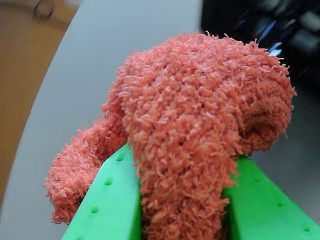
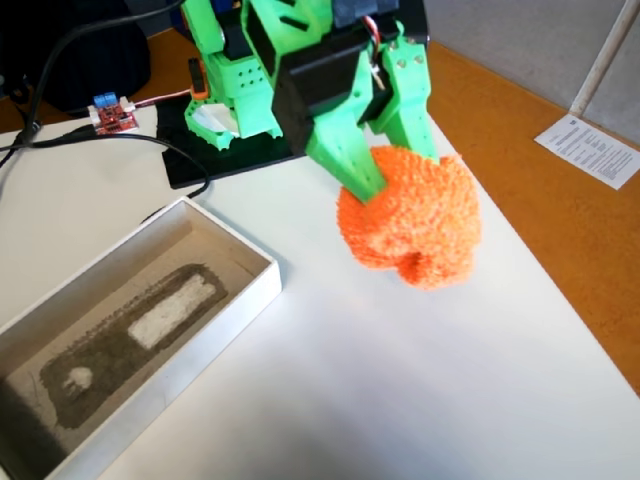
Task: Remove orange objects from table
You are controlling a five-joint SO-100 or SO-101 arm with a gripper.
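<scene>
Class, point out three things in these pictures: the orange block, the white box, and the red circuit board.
orange block point(image 2: 415, 220), fixed view, fuzzy front face.
white box point(image 2: 235, 315), fixed view, near side wall.
red circuit board point(image 2: 112, 117), fixed view, board centre.

White table point(image 2: 400, 400); shallow box point(image 2: 200, 340); circuit board point(image 2: 112, 118)

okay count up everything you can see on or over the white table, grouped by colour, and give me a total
Orange: 1, the fuzzy orange block, pinched in the green claw
White: 1, the shallow box with a grey lining
Red: 1, the small circuit board
Black: 1, the arm's base plate
Total: 4, not counting the arm itself and the cables
</scene>
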